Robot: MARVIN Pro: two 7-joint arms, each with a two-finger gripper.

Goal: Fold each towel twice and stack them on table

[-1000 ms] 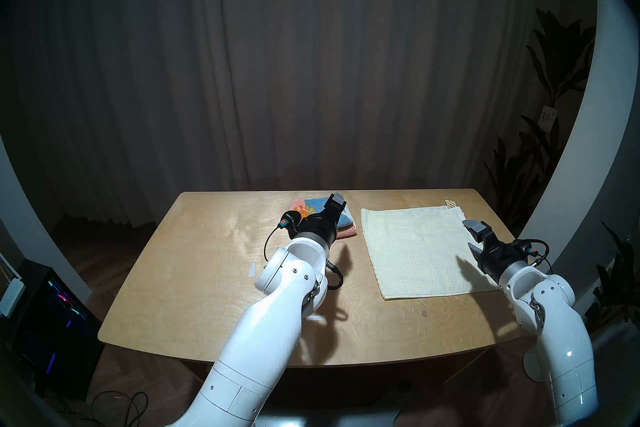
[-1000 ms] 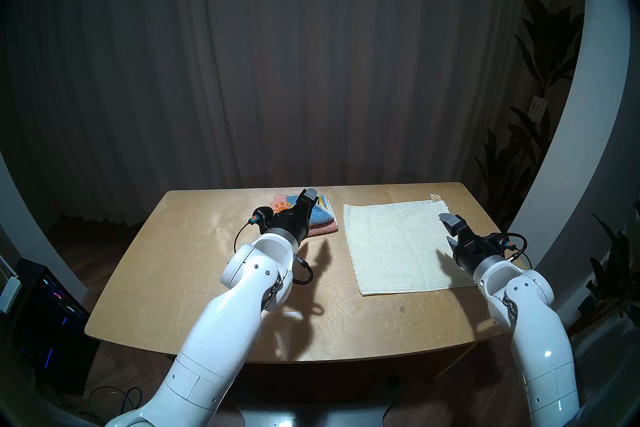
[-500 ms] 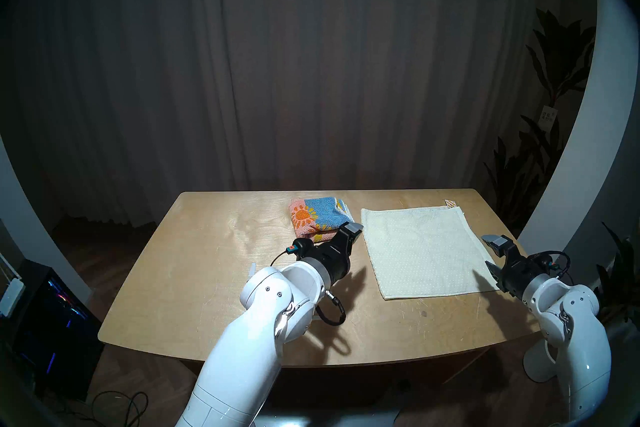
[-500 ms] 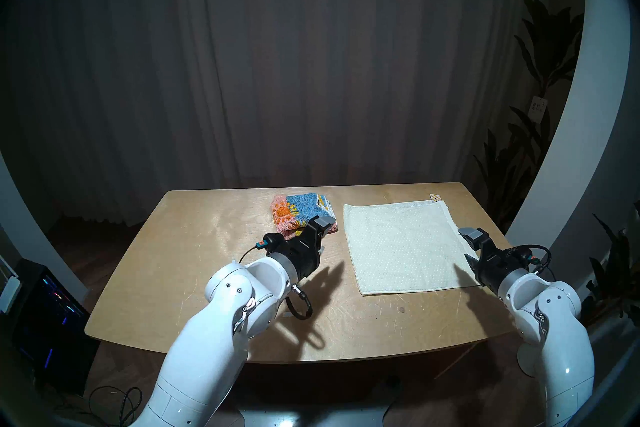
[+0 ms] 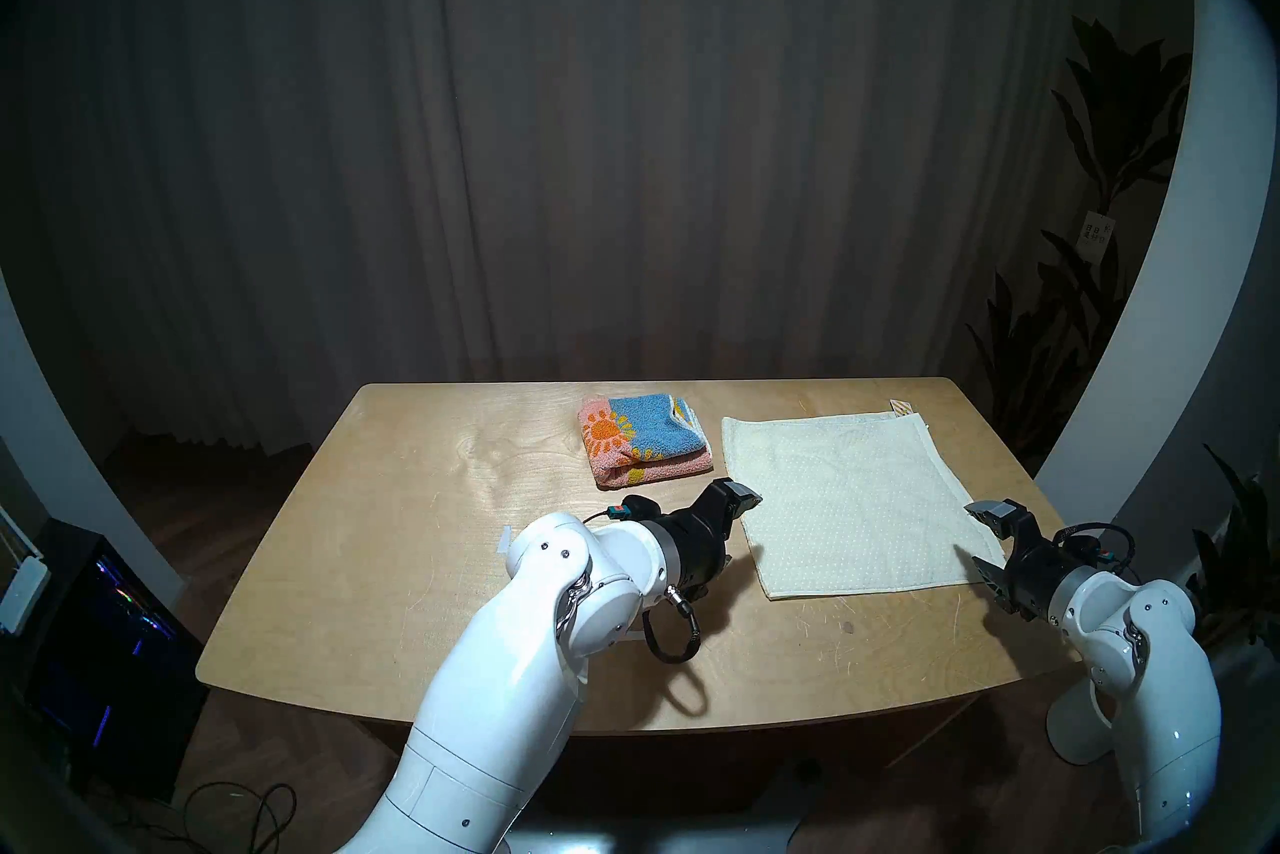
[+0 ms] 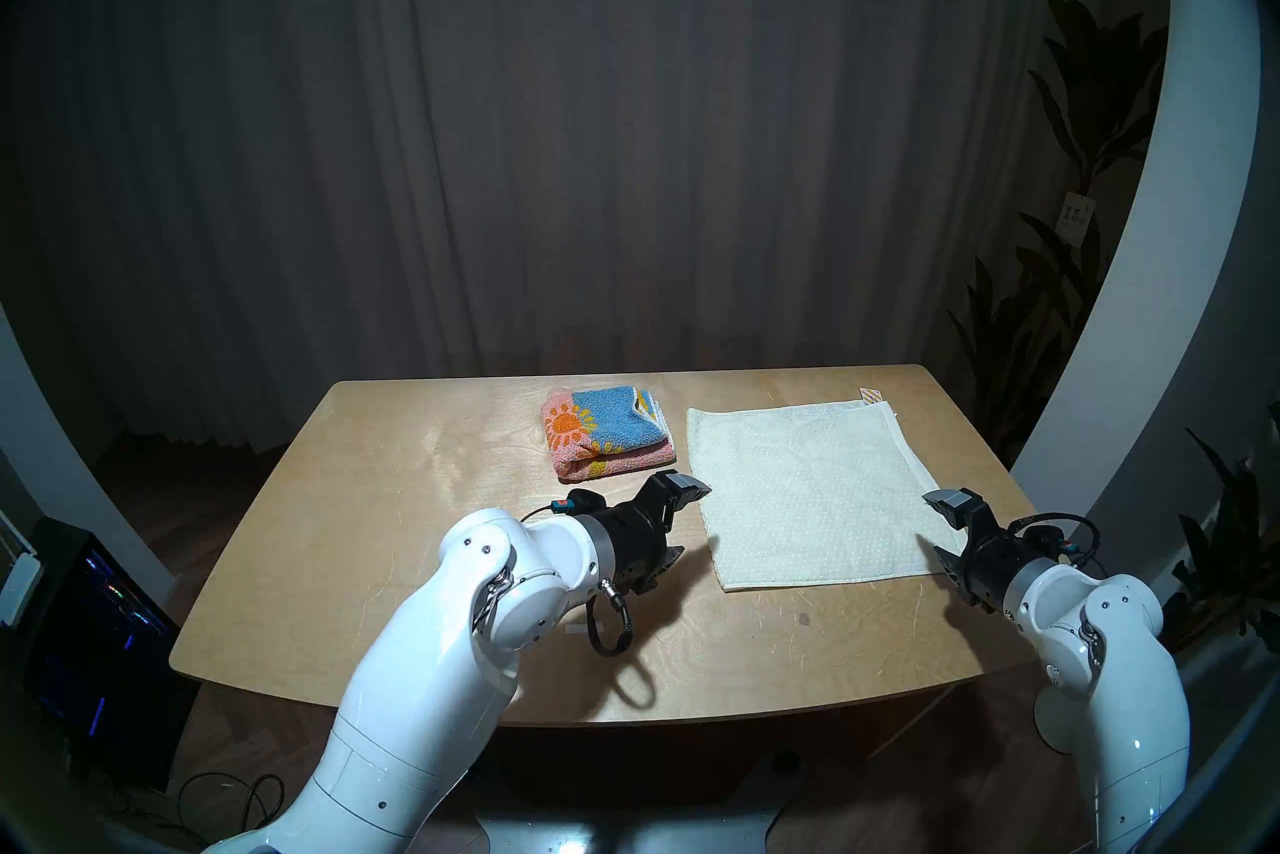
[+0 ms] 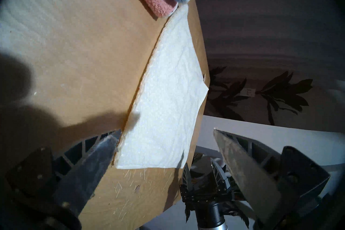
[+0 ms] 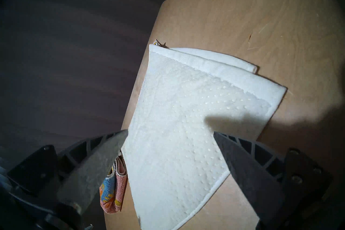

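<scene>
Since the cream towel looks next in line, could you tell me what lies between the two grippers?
The cream towel, spread flat on the table, fills that stretch between the open left gripper and open right gripper, as the head view shows.

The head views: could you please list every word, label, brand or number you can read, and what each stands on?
None is readable.
Paper tag hanging on the plant: dark printed marks, too small to read.
Striped label at the cream towel corner: orange stripes only, no letters made out.
</scene>
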